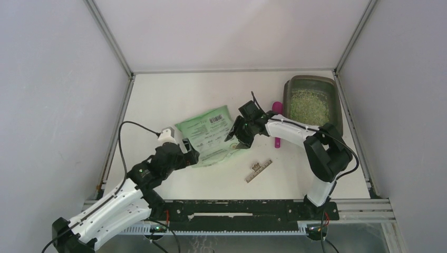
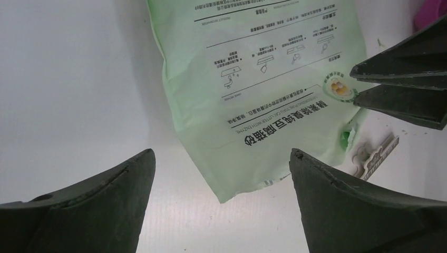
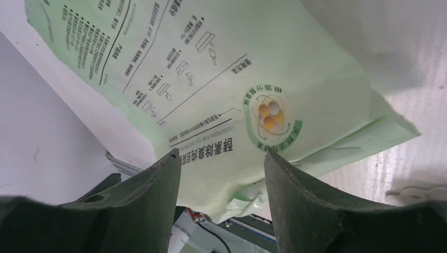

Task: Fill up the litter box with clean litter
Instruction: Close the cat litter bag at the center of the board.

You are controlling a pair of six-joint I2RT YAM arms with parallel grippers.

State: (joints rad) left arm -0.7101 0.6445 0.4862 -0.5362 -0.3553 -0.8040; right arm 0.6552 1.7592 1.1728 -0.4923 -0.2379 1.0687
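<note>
Looking down on flat white tabletop (image 1: 158, 95), boxed in by pale grey walls (image 1: 63, 79) w/ aluminium corner posts (image 1: 108, 37). Finding dark grey-brown translucent rectangular plastic litter box (image 1: 312, 78) at far-right corner, holding pale greenish-beige granular clean litter (image 1: 308, 103). Seeing light-green printed plastic bag (image 1: 208, 132) lying flat mid-table. Hovering L gripper (image 1: 191, 150) at its near-left edge, jaws spread wide; poising R gripper (image 1: 237, 139) over its right edge, jaws partly apart, gripping nothing.

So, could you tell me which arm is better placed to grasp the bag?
Probably right: the right gripper, jaws apart, sits at the edge of the green bag nearest the litter box; the left gripper, wide open, is at the corner farther from it.
</note>
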